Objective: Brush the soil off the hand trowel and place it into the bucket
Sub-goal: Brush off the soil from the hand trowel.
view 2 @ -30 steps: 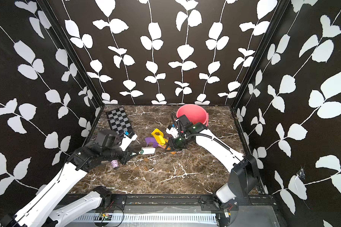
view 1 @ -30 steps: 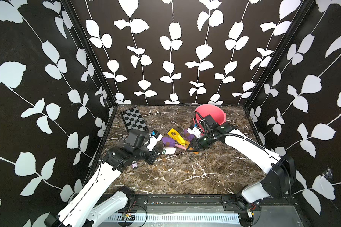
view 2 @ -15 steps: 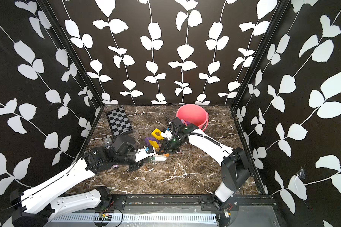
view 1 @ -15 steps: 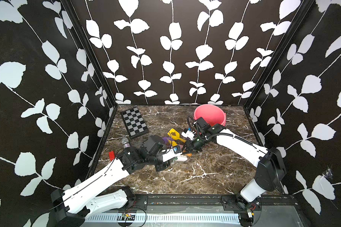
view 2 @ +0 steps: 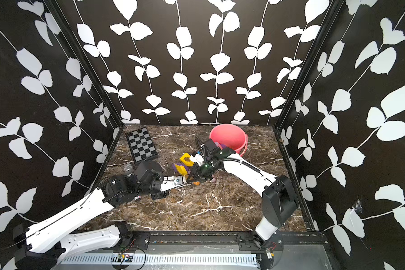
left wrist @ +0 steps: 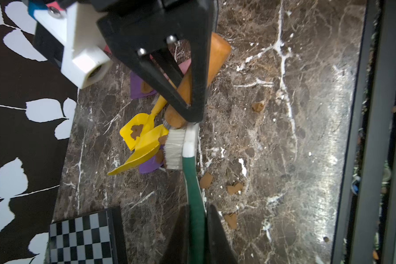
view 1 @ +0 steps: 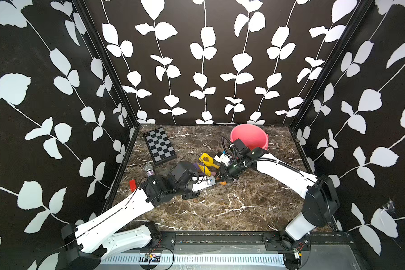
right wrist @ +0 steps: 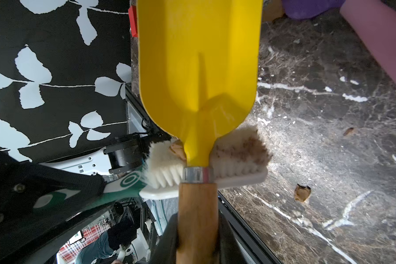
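Observation:
My right gripper (right wrist: 197,228) is shut on the wooden handle of a yellow hand trowel (right wrist: 199,57), held well above the marble table (view 1: 232,210). My left gripper (left wrist: 196,219) is shut on a green-and-white brush (left wrist: 193,189). Its white bristles (right wrist: 238,148) press against the trowel's neck and are stained with brown soil. Soil clumps (left wrist: 206,180) lie on the table beside the brush. In both top views the two grippers (view 1: 211,181) (view 1: 221,176) meet at mid-table. The pink bucket (view 1: 250,136) (view 2: 229,138) stands at the back right, behind the right arm.
A second yellow trowel (left wrist: 135,132) with a soil patch and purple trowels (left wrist: 146,165) lie just behind the held one. A checkerboard (view 1: 159,146), a microphone (view 1: 149,169) and a red block (view 1: 132,184) sit on the left.
My left arm has swung right and forward, bringing the brush against the trowel. My right gripper has shifted left and slightly forward with the trowel.

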### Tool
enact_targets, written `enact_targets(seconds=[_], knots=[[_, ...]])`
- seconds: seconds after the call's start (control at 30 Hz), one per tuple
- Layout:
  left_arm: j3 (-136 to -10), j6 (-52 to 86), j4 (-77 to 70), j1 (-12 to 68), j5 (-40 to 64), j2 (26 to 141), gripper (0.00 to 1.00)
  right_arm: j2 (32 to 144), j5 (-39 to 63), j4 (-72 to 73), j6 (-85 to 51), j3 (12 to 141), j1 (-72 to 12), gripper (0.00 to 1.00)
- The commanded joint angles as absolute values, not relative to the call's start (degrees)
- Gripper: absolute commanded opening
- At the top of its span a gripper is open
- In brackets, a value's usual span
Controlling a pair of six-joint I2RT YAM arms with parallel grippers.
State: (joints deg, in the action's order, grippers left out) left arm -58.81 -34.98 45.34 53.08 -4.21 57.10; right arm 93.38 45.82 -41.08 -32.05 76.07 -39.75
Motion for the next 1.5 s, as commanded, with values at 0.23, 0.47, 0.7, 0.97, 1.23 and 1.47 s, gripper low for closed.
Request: enact_targets(seconds=[0.23,0.47,0.7,0.97,1.23,1.47], knots=[[-58.39,-37.62,48.08,52.82,-12.85,53.91,0.0,89.34,46.23,-44.1,-30.09,73.23,-37.62,0.0],[-59.06,-37.07,50.64,52.83,-5.02,54.74,0.0,89.3,46.51,-42.26,-31.14,73.24,-37.44,0.0],[-60.2,-37.44,47.04,52.91,-0.02,59.49,0.0,90.08,46.65,-38.76,-33.27,72.66,-38.88,0.0],[-59.61,-39.3,41.56,52.92,-0.91,59.95,0.0,90.26,47.58,-38.88,-32.38,70.56,-39.17,0.0],[-57.87,-44.41,42.18,52.96,-11.75,59.18,0.0,88.96,47.55,-43.62,-28.48,69.9,-38.21,0.0],[-56.5,-47.44,45.32,52.92,-15.65,58.84,0.0,87.08,47.39,-45.03,-27.49,69.54,-36.09,0.0]])
